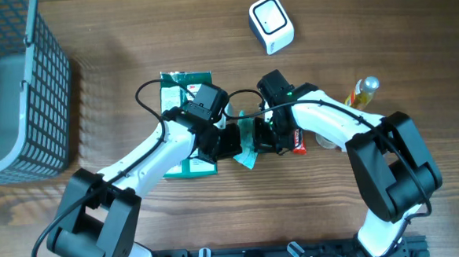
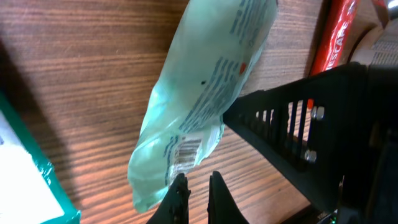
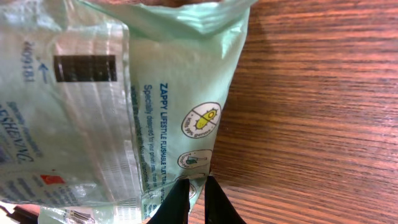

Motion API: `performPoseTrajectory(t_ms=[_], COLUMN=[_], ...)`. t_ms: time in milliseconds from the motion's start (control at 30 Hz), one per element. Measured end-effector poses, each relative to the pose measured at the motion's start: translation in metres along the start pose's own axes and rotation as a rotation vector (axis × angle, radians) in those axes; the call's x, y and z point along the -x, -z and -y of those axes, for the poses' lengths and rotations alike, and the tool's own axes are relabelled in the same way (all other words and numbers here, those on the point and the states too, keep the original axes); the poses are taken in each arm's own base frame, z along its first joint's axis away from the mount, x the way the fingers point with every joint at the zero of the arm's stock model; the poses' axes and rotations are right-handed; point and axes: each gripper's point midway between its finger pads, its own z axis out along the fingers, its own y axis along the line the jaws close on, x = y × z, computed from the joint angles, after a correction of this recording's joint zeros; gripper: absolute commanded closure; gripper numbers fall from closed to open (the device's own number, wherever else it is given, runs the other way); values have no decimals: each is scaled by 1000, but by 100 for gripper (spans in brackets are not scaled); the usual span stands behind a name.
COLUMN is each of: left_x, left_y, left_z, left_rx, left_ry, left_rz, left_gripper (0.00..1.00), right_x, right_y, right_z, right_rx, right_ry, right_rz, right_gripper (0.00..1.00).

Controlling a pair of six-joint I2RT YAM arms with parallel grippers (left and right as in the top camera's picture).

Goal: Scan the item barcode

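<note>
wipes packet [image 3: 174, 93] reads "zappy lifestyle flushable" (barcode [image 2: 186, 151] near edge).

Left arm [image 1: 148, 155] and right arm [image 1: 331, 120] alike — glossy white curved shells between chunky black joints; thin black cables [image 1: 138, 94] loop outside, silver screws [image 2: 319, 112] stud a slotted black frame [image 2: 292, 144].
</note>
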Motion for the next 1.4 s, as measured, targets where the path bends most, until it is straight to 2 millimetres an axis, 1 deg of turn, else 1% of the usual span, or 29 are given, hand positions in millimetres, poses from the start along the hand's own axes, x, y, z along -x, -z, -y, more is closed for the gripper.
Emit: performPoseTrajectory(t_ms=[67, 133, 200, 267, 367, 467, 600, 767, 900, 1133, 1333, 1400], left_x=[1, 0, -1, 1, 2, 2, 3, 3, 3, 2, 2, 2], left_y=[-5, -15, -25, -28, -29, -29, -29, -30, -30, -30, -30, -30], left_z=[-3, -11, -19, -20, -19, -19, -19, -19, -19, -19, -19, -19], left_rx=[5, 28, 47, 43, 38, 38, 38, 38, 38, 38, 39, 39], left_ry=[5, 18, 29, 33, 32, 32, 32, 31, 32, 32, 32, 32], left_rz=[-2, -18, -35, -35, -35, -34, -34, -34, -34, -35, -35, -35], left_gripper=[96, 96, 96, 96, 96, 96, 96, 96, 96, 96, 96, 96], right_x=[-1, -3, -8, -9, 1, 20, 42, 60, 61, 71, 80, 80], right_y=[0, 2, 9, 18, 29, 38, 44, 50, 50, 47, 49, 46], right_z=[-1, 0, 0, -6, -24, -42, -54, -68, -67, -52, -57, -56], right_rx=[7, 1, -17, -13, 39, 104, 156, 210, 203, 128, 152, 148], right_ry=[-4, -8, 9, 39, 85, 131, 139, 122, 97, 75, 89, 87], right_rz=[-4, -18, -53, -69, -36, 45, 129, 203, 206, 267, 306, 299], right_gripper=[96, 96, 96, 96, 96, 96, 96, 96, 96, 96, 96, 96])
